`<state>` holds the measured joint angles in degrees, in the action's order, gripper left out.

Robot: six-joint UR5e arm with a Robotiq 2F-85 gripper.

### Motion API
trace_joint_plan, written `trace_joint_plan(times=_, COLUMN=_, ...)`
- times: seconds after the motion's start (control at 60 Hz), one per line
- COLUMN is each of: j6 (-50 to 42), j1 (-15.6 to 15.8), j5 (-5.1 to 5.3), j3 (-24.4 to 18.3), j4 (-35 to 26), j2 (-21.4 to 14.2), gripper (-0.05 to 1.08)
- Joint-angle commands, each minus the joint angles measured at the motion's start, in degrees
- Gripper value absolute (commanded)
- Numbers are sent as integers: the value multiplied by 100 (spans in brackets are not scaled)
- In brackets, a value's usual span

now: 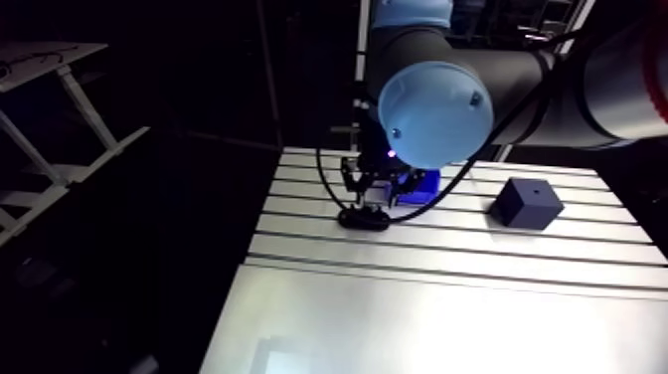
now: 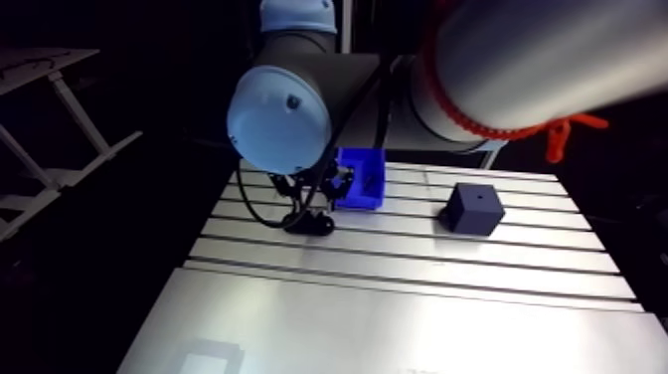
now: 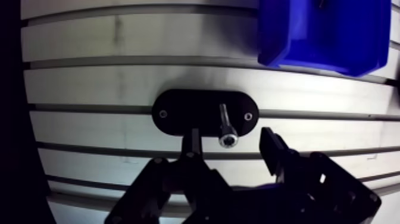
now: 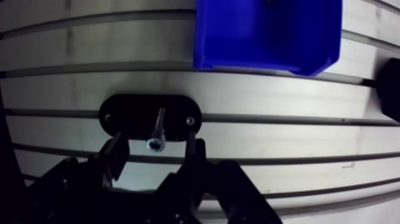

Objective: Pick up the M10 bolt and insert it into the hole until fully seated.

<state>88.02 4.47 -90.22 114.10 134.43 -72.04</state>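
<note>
Bolt (image 3: 225,126) stands upright on the black plate (image 3: 181,113) on the table (image 3: 89,83), straddled by our wide-open tool (image 3: 231,138). We risk a skewed grip if one finger touches first and tilts it.

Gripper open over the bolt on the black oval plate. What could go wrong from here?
1. The open two-finger gripper straddles just the socket head of the small steel bolt, standing upright on the black oval plate; gripped there, the shank may tilt and miss the hole in the black cube.
2. If one finger touches first, the round bolt could tilt.
3. Fingertips sit near the plate's edge and might catch it.
</note>
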Motion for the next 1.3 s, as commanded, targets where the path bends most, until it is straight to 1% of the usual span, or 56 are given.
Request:
trace_joint_plan(times=0.017, j6=0, j1=2, j5=0, j3=3, j4=1, j2=28, gripper=44)
trace_joint_plan(times=0.1, j6=0, j1=2, j5=0, j3=3, j4=1, j2=28, gripper=44)
trace_joint_plan(times=0.3, j6=0, j1=2, j5=0, j3=-5, j4=1, j2=37, gripper=49)
trace_joint_plan(times=0.483, j6=0, j1=2, j5=0, j3=3, j4=1, j2=37, gripper=51)
trace_joint_plan(times=0.85, j6=0, j1=2, j5=0, j3=3, j4=1, j2=81, gripper=59)
trace_joint_plan(times=1.117, j6=0, j1=2, j5=0, j3=2, j4=1, j2=90, gripper=61)
trace_joint_plan(times=1.3, j6=0, j1=2, j5=0, j3=-13, j4=1, j2=90, gripper=65)
